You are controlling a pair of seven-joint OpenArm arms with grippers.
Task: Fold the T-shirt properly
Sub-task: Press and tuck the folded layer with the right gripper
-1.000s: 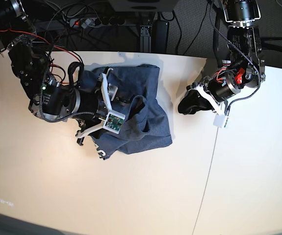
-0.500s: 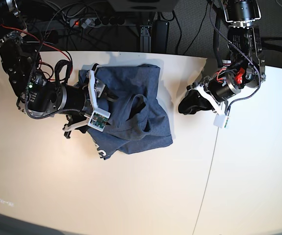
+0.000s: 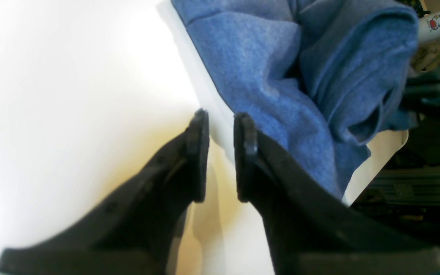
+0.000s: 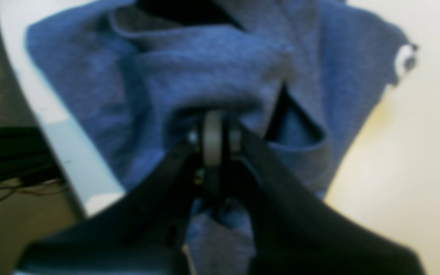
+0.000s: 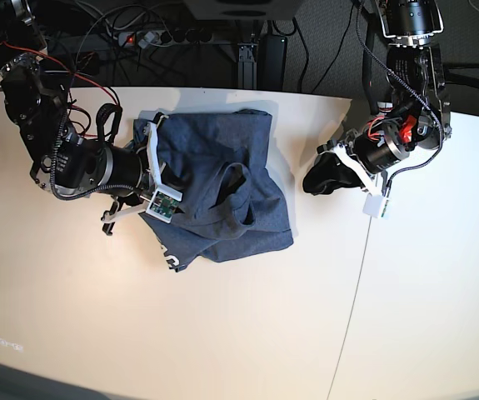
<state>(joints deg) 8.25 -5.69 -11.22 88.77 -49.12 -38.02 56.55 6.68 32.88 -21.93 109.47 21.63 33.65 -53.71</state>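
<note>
Cream table (image 5: pixel 239 333) with cables behind it, crumpled T-shirt (image 5: pixel 231 200) bunched near its back edge, right gripper (image 4: pixel 213 142) reaching in low from the shirt's side, jaws pressed together on a fold, left gripper (image 3: pixel 220 156) angled down beside the shirt, slightly parted, empty.

The T-shirt (image 5: pixel 231 187) is soft, matt, heathered blue-grey cloth. The counter (image 5: pixel 247 333) is smooth, pale, faintly sheened. The left end effector (image 3: pixel 220 152) looks matt black plastic.
</note>
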